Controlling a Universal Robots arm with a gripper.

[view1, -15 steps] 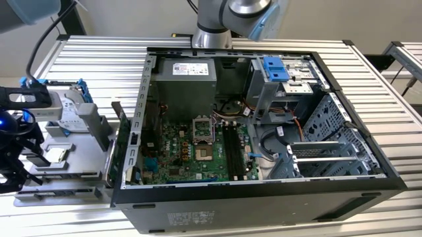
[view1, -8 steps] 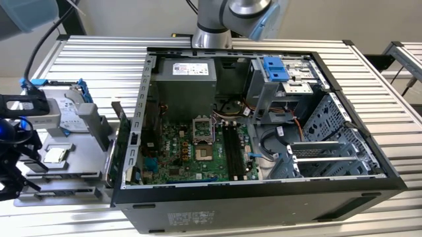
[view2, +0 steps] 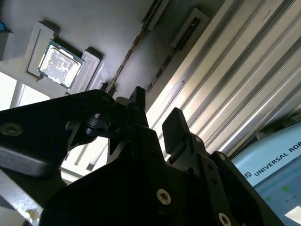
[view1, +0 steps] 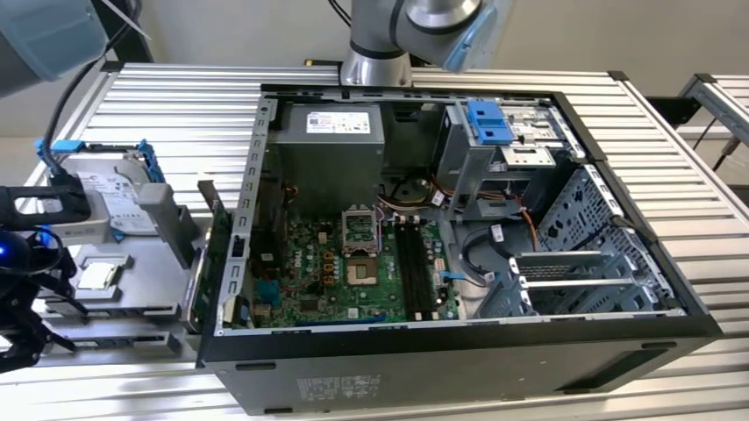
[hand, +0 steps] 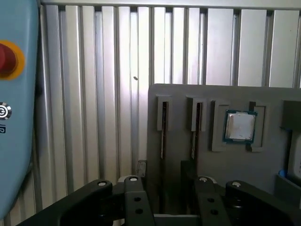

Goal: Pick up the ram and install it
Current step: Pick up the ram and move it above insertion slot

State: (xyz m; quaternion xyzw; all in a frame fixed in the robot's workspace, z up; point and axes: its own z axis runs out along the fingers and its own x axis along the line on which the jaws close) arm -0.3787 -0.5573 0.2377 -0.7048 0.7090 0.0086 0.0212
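Currently listed, for your reference:

Ram [hand: 163, 132]: thin dark stick standing on edge in a slot of the grey tray [hand: 188, 94], toward the tray edge away from the chip [hand: 241, 126]. A second slot [hand: 194, 129] just beside it holds a similar strip. You cannot tell from these views which of the two is meant.

Handling, as a judgement: light, stiff and flat, but delicate. The chips and the contact edge would not take scraping or twisting. You would do best to pinch it across its two flat faces near the middle of the exposed long edge and lift it straight out of the slot.

Gripper [hand: 168, 181]: fingers parted to a moderate gap with nothing between them. It hangs over the tray, apart from it, with the gap about in line with the ram's slot.

First wrist view: gives you both slots edge-on, plus a blue pendant [hand: 16, 117] beside the tray.

Second wrist view: gives you the gripper [view2: 157, 117] close up, with the chip [view2: 56, 61] beyond. The ram is not clear there.

Exterior view: gives you what the wrist views lack. The open case [view1: 468, 360] stands mid-table [view1: 175, 96] with its black board slots [view1: 412, 259], and the tray [view1: 140, 298] is at the table edge on the exterior view's left.
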